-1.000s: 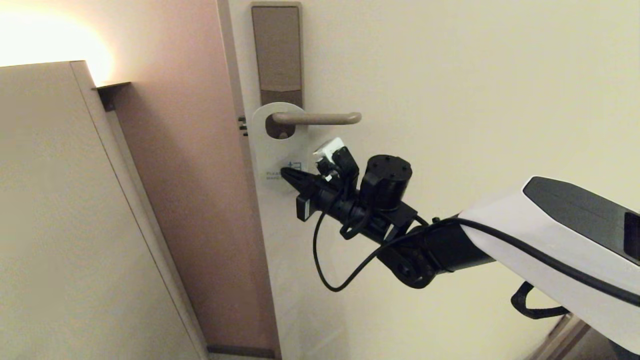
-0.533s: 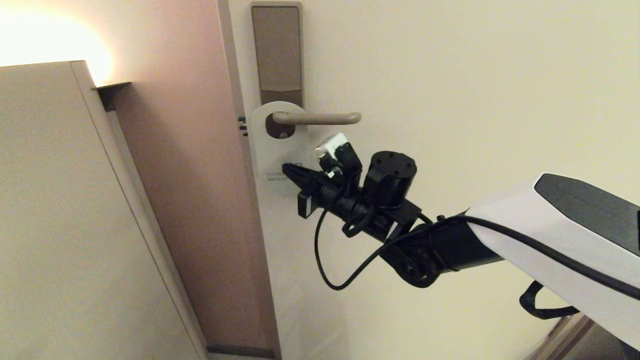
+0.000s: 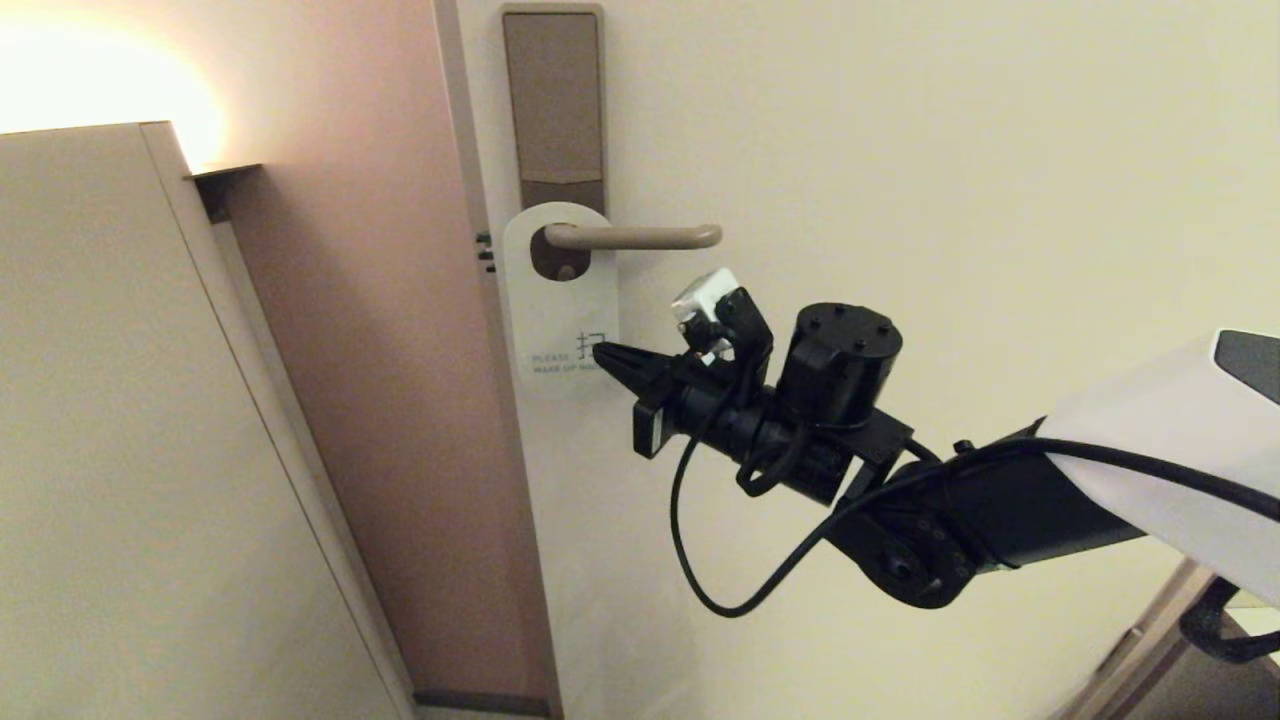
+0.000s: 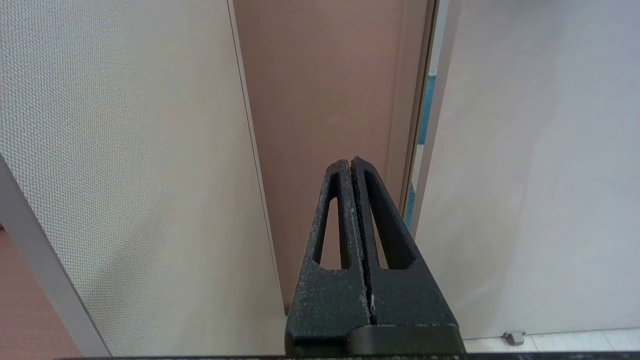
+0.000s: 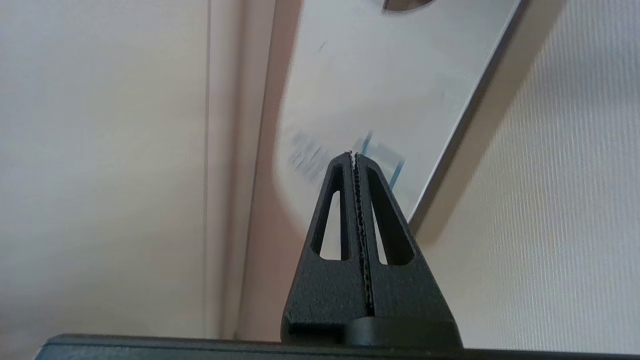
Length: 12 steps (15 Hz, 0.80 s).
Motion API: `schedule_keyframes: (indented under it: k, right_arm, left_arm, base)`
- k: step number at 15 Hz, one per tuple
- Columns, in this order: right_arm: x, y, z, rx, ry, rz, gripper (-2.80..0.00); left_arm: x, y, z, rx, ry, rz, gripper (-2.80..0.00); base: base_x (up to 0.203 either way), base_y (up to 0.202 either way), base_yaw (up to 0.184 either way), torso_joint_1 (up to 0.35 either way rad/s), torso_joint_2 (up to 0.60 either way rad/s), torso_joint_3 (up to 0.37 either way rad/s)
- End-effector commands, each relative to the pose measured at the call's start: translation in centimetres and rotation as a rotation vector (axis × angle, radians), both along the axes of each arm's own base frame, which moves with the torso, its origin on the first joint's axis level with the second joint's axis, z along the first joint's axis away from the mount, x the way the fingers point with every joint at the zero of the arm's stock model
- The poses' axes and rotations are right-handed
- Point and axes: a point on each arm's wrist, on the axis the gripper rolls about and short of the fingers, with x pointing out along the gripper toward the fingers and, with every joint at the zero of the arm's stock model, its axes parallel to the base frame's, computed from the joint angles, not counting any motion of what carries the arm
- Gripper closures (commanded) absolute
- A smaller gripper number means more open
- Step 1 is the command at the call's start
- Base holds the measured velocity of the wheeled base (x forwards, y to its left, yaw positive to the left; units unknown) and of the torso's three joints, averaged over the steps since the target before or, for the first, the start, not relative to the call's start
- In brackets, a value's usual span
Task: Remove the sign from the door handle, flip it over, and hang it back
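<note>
The flat white rounded door-hanger sign (image 3: pixel 560 300) is hanging on the slim bronze-beige metal lever door handle (image 3: pixel 640 237), its oval hole looped around the lever's root, with the white face turned outward. Only part of its small print is showing in the head view: "PLEASE MAKE UP" is readable, and the last word is being covered by the black fingertips. The tall brown rectangular lock plate (image 3: pixel 553 100) is running up behind the sign's top, its upper end just inside the frame edge, and its lower part is hidden behind the sign.

The right gripper (image 3: pixel 602 352) is pointing toward ten o'clock, its tip sitting at the sign's lower right edge, at about five o'clock from the handle's root. Its jaws are pressed fully together and are holding nothing; whether the tip is touching the sign cannot be told.

The right wrist view (image 5: pixel 353 155) is showing the closed fingers in front of the sign (image 5: pixel 390 90), the print there blurred beyond reading, and the oval hole cut off at the frame edge.

The left gripper (image 4: pixel 350 162) is appearing only in its own wrist view, jaws shut and empty, pointing at a pinkish-brown wall panel (image 4: pixel 325 100) beside the cream door (image 4: pixel 540 150); no sign or handle is showing there.
</note>
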Motion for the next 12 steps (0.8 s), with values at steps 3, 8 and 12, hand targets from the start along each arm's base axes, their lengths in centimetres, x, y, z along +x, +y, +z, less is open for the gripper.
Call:
schedule_keyframes:
  k: [3, 8, 12]
  right_arm:
    - [-2.7, -3.0, 1.1, -0.016, 0.024, -0.015, 0.00]
    - [-4.9, -10.0, 2.3, -0.033, 0.046, -0.146, 0.00]
    - [-8.2, -17.1, 1.7, -0.053, 0.095, -0.314, 0.00]
  left_arm:
    - [0.0, 0.0, 0.0, 0.000, 0.001, 0.000, 0.00]
    - [0.0, 0.0, 0.0, 0.000, 0.001, -0.001, 0.00]
    - [0.0, 0.0, 0.0, 0.000, 0.001, -0.001, 0.00]
  base:
    - [0.000, 0.000, 0.000, 0.000, 0.00, 0.000]
    - [0.000, 0.000, 0.000, 0.000, 0.00, 0.000]
    - [0.000, 0.000, 0.000, 0.000, 0.00, 0.000]
